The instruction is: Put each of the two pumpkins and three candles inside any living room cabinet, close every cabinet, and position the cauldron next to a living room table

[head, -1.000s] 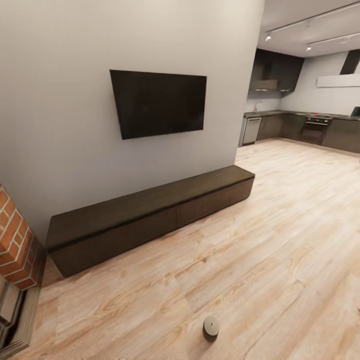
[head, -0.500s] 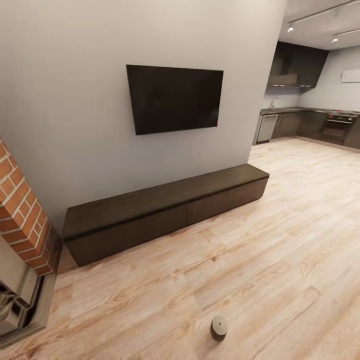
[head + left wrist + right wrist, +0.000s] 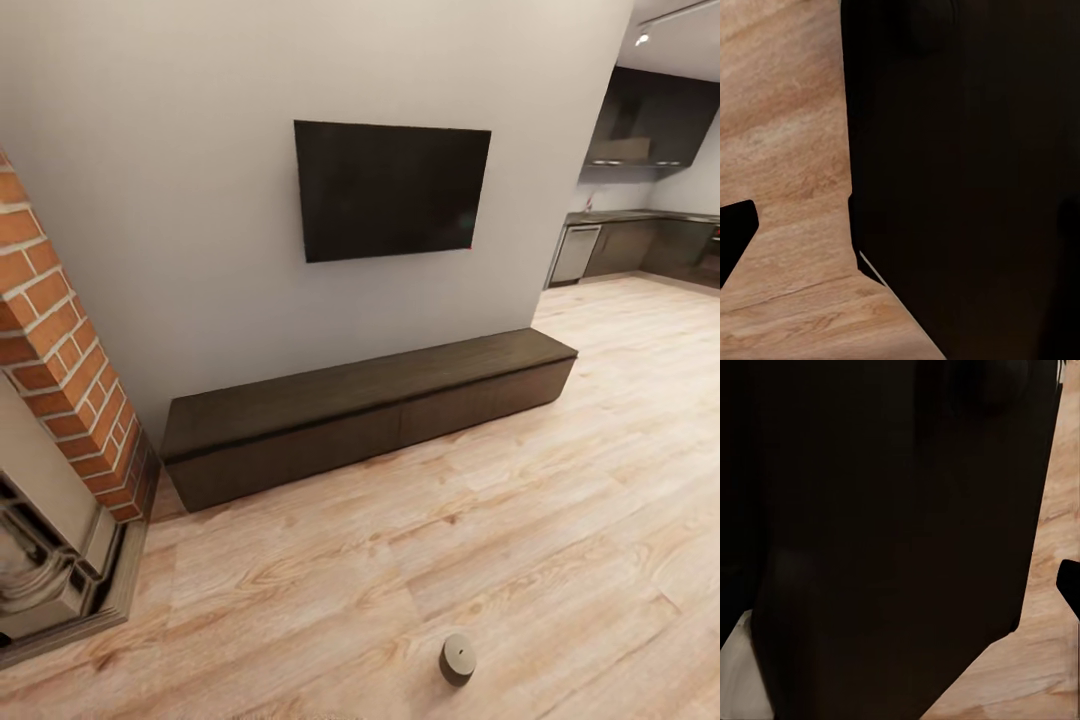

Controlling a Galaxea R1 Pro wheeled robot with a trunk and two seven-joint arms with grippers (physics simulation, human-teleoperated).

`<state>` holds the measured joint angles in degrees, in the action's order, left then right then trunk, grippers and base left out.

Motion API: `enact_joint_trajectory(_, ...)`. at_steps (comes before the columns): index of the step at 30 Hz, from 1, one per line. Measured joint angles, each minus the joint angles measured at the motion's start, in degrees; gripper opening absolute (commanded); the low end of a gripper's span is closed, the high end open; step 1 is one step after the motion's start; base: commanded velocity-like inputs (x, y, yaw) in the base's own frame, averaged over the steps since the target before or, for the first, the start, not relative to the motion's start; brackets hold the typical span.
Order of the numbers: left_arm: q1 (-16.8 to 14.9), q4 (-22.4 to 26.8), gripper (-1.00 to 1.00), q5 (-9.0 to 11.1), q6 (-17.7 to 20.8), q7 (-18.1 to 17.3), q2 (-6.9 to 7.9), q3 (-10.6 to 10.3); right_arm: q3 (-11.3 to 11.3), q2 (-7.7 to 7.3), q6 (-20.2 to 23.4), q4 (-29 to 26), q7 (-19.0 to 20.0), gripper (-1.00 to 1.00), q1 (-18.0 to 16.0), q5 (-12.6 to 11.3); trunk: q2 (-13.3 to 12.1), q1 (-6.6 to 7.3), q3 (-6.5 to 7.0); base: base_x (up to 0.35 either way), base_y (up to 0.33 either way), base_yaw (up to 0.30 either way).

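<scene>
So you're looking at the long dark cabinet across the middle of the head view, set against the grey wall with both drawer fronts flush and shut. Above it, upper centre, hangs the black TV. Down at the bottom edge, right of centre, one stubby grey candle stands alone on the wood floor, well apart from the cabinet. At the left edge you've got the brick fireplace, and the kitchen sits far off at upper right. Your wrist views show mostly a dark body over floorboards, with only a dark finger tip at the frame edge, so I cannot tell whether either claw is apart or together.
</scene>
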<state>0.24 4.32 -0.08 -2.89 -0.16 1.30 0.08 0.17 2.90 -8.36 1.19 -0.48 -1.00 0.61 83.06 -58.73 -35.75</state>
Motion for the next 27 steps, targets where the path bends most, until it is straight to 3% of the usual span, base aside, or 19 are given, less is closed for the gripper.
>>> enact_joint_trajectory(4,0.0,0.1,1.00,0.1,-0.2,0.0,0.58,0.0,0.0,0.21,0.1,-0.1,0.0,1.00,0.0,0.1,0.0,0.00,0.00,0.015,0.001,0.000)
enact_joint_trajectory(17,0.0,0.1,1.00,0.0,-0.3,0.0,-0.01,-0.1,0.0,0.25,0.1,-0.1,0.0,1.00,0.0,0.1,0.0,0.03,0.00,0.209,0.000,0.000)
enact_joint_trajectory(27,0.0,0.1,1.00,0.0,-0.4,0.0,-0.07,0.0,0.0,0.26,0.0,-0.1,0.1,1.00,0.0,0.1,0.0,0.00,0.00,0.056,0.000,0.000)
